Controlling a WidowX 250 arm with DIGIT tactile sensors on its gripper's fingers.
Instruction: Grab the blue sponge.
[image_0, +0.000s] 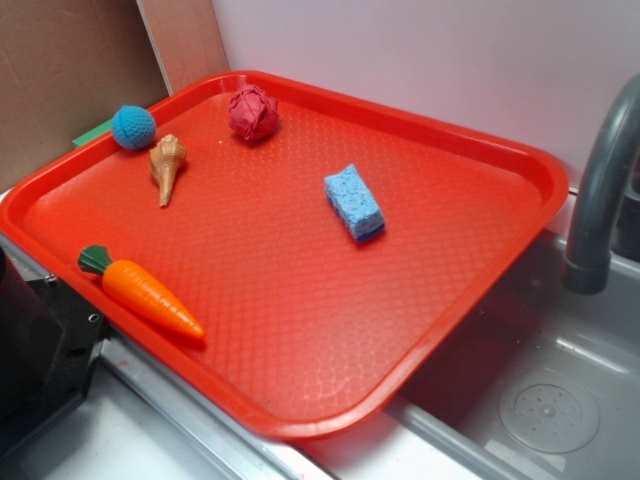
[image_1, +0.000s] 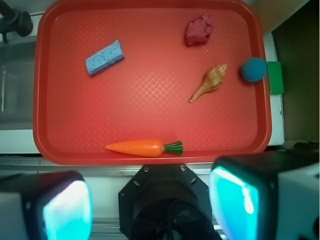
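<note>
Red plastic fills most of what I see: a textured tray (image_0: 480, 290) resting over the edge of a grey sink (image_0: 560, 400), with a dark faucet (image_0: 605, 190) rising at the right of the exterior view and a pale wall behind. On the tray, the sponge (image_0: 355, 202) lies flat by itself in the open middle, nearer the faucet side, touching nothing else. From my wrist camera the gripper (image_1: 150, 202) sits high above and back from the tray's near rim, both fingers (image_1: 65, 210) spread wide apart at the bottom of the frame with nothing between them. In that view the sponge (image_1: 104, 57) is far ahead and to the left, angled, well apart from the fingers. A carrot (image_1: 142, 147) lies along the near rim, the closest thing to the gripper. Farther off to the right are a shell (image_1: 209, 82), a crumpled dark-red lump (image_1: 199, 29), and a teal ball (image_1: 253, 69) against the tray's rim, beside a green block (image_1: 275, 77) outside it.
</note>
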